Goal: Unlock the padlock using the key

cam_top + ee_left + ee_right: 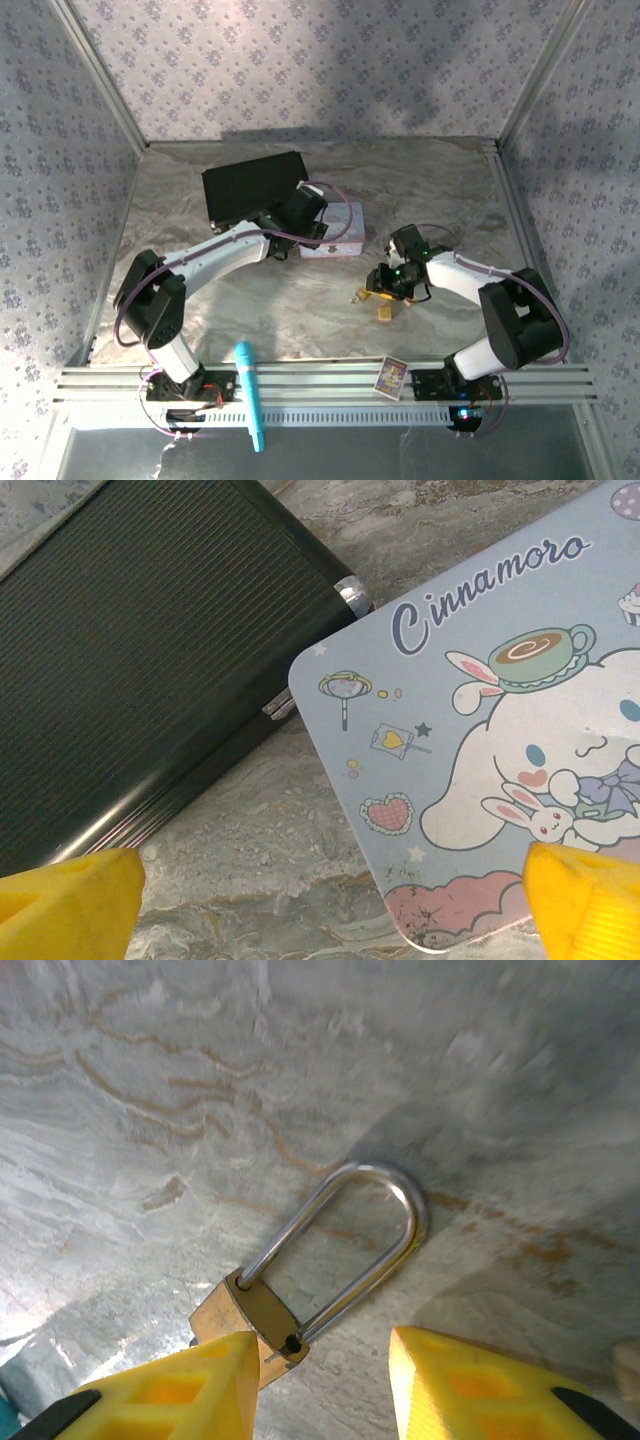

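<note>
The brass padlock [245,1315] lies flat on the marbled tabletop, its silvery shackle [385,1222] pointing away from me. One shackle leg ends beside a dark hole in the top of the body. My right gripper [325,1360] is open, its yellow fingers [455,1390] on either side of the shackle's base, and the left finger covers part of the brass body. From above, the right gripper [388,281] hangs over the padlock [376,293]. My left gripper [335,870] is open above a corner of the pastel tin [480,740]. The key is hidden.
A black ribbed case [252,187] lies at the back left, close to the pastel tin [343,232]. A tiny tan cube [385,314] sits just in front of the padlock. On the front rail lie a teal pen [249,395] and a small card [392,376].
</note>
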You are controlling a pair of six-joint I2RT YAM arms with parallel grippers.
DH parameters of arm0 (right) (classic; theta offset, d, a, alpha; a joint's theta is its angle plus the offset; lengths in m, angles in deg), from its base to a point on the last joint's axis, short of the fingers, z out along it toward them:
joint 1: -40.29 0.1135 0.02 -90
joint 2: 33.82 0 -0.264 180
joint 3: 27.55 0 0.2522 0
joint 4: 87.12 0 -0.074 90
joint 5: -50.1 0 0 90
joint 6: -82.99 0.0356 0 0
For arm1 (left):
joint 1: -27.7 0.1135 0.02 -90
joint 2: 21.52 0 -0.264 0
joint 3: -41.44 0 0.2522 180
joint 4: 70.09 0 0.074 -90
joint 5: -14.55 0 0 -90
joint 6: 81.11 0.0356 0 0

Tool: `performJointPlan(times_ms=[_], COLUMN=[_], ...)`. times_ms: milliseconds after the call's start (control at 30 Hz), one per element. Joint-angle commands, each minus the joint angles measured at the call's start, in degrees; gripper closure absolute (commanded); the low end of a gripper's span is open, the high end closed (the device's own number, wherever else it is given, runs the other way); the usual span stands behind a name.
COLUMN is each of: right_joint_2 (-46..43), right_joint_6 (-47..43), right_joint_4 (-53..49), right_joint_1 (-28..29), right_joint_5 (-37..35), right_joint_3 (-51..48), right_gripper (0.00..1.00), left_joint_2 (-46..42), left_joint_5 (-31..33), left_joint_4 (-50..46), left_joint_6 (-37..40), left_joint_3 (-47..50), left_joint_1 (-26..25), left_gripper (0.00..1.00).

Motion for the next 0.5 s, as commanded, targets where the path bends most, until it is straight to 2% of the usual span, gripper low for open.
performJointPlan(times_ms=[0,133,167,233,267,300,367,467], right_joint_2=[-2.65,-3.92,-5.45,-9.19,-11.3,-12.87,-15.34,-17.34], right_joint_6=[-2.03,-2.34,-2.94,-4.93,-5.91,-6.83,-9.36,-10.16], right_joint_4=[-0.96,0.03,0.59,0.09,-0.8,-1.69,-3.56,-3.11], right_joint_1=[-0.46,-0.85,-0.82,-0.94,-0.88,-0.9,-1.48,-3.52], right_joint_5=[-4.05,-3.33,-3.74,-7.39,-10.64,-13.81,-21.22,-30.24], right_joint_3=[2.15,3.12,3.1,3.86,4.71,5.46,7.48,8.76], right_gripper=[0.59,0.59,0.55,0.37,0.08,0.01,0.01,0.01], left_joint_2=[-4.25,-9.87,-11.78,-16.0,-18.49,-20.3,-23.49,-25.74], left_joint_5=[0.98,0.11,1.88,5.42,6.83,7.36,8.18,19.55], left_joint_4=[-1.76,-0.37,-0.01,2.36,5.5,7.69,14.02,21.25], left_joint_6=[-3.0,-6.05,-7.76,-9.99,-9.94,-9.7,-8.96,-10.05], left_joint_3=[1.96,6.19,7.76,12.41,15.72,18.25,24.11,30.86], left_joint_1=[1.06,2.34,2.76,3.94,4.93,6.14,8.89,11.29], left_gripper=[0.02,0.01,0.0,0.0,0.0,0.0,0.0,0.0])
